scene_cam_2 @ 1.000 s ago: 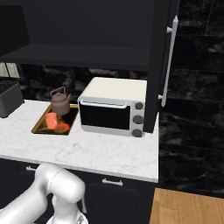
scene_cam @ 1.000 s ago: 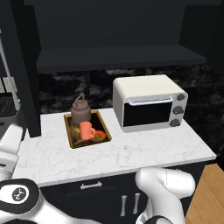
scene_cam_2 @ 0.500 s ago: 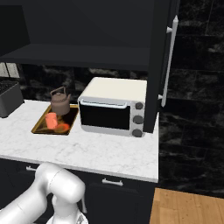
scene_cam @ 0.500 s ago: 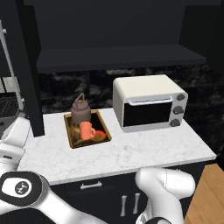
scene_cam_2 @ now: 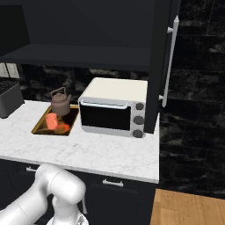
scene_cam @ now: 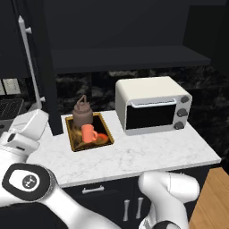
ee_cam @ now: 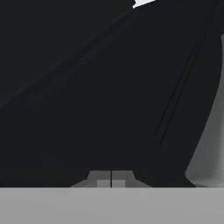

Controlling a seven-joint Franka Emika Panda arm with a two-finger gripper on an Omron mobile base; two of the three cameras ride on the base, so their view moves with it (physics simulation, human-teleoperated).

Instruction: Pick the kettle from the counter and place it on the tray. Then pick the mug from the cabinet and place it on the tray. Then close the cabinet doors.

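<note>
The brown kettle and the orange-red mug both stand on the yellow-rimmed tray on the marble counter. Above, the black cabinet is open. Its left door, with a silver bar handle, stands out over the counter's left end, and its right door juts out edge-on. My white hand is low beside the left door. My gripper is shut on nothing, close against a black panel.
A white toaster oven sits on the counter right of the tray, under the cabinet shelf. A dark appliance stands at the counter's far left. Dark drawers with silver handles run below the counter.
The left cabinet door has swung a little to the right, toward the cabinet. My hand has moved with it, up and to the right. Kettle, mug and tray have not moved.
</note>
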